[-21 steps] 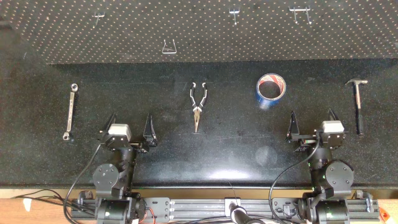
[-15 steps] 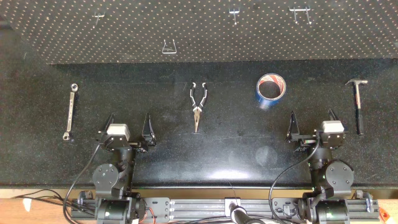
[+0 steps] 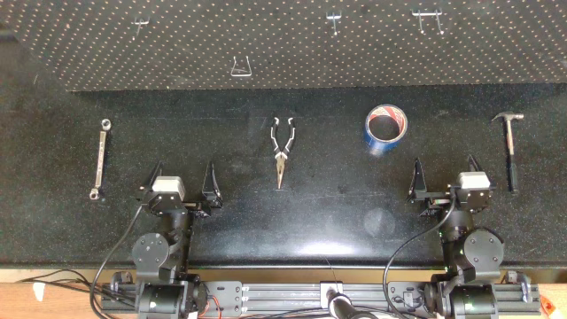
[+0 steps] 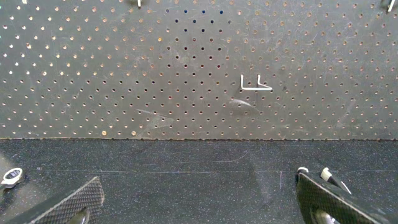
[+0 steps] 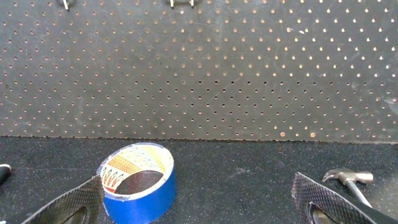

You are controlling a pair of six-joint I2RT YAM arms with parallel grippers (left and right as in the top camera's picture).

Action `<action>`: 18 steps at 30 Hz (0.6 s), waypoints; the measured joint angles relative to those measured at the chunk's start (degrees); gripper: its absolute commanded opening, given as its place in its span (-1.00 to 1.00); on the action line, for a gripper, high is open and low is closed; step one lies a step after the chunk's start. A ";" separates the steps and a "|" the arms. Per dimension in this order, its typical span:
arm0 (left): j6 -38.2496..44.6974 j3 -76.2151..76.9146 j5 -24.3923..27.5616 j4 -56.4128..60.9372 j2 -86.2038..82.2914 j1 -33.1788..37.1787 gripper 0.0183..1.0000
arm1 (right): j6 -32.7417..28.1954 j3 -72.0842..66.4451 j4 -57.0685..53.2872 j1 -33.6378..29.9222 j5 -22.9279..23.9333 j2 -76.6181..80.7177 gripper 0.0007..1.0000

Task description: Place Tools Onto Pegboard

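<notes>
Looking down, we see left pincer (image 3: 184, 173) and right pincer (image 3: 444, 168) spread wide, empty; wrench (image 3: 99, 159), pliers (image 3: 282, 151), tape (image 3: 385, 127) and hammer (image 3: 508, 149) lie on the desk (image 3: 337, 208).

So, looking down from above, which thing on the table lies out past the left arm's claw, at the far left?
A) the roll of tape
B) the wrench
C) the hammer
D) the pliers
B: the top view shows the wrench left of the left claw, while the needle-nose pliers, blue tape roll and hammer lie farther right.
</notes>
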 measured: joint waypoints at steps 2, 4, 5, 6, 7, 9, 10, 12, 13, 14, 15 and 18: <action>0.00 0.00 0.20 0.00 0.00 0.00 0.99 | 0.00 0.00 0.02 0.00 0.00 0.00 0.96; 0.00 0.20 0.20 -0.04 2.60 0.00 0.99 | 0.00 0.00 0.00 0.00 0.00 0.00 0.96; 0.00 3.17 0.20 -0.90 9.68 0.00 0.99 | 0.00 -0.04 0.07 0.00 0.00 0.00 0.96; 0.00 7.32 0.00 -2.12 15.06 0.07 0.99 | 0.00 -0.09 0.07 0.00 0.00 0.00 0.96; 0.00 17.64 -1.36 -3.43 24.24 0.07 0.99 | -0.02 -0.11 0.11 0.00 0.00 0.00 0.96; 0.04 32.52 -5.29 -16.31 34.91 0.22 0.99 | -0.02 -0.11 0.13 0.00 0.00 -0.02 0.96; 0.17 40.81 -8.26 -22.82 42.12 0.22 0.99 | -0.02 -0.15 0.13 0.00 0.04 0.02 0.96; 0.20 51.76 -13.00 -33.99 49.44 0.24 0.99 | -0.02 -0.15 0.15 0.00 0.20 -0.02 0.96; 1.36 56.26 -14.49 -38.47 52.11 0.63 0.99 | -0.02 -0.15 0.15 0.00 0.20 0.02 0.96; 3.26 60.04 -15.50 -41.64 54.27 1.92 0.99 | -0.02 -0.15 0.15 0.00 0.20 0.00 0.96; 5.62 62.82 -16.22 -44.68 55.78 4.42 0.99 | 0.00 -0.15 0.15 0.00 0.22 0.00 0.96; 13.25 65.55 -12.81 -50.75 57.57 18.16 0.99 | 0.00 -0.15 0.15 0.00 0.37 0.00 0.96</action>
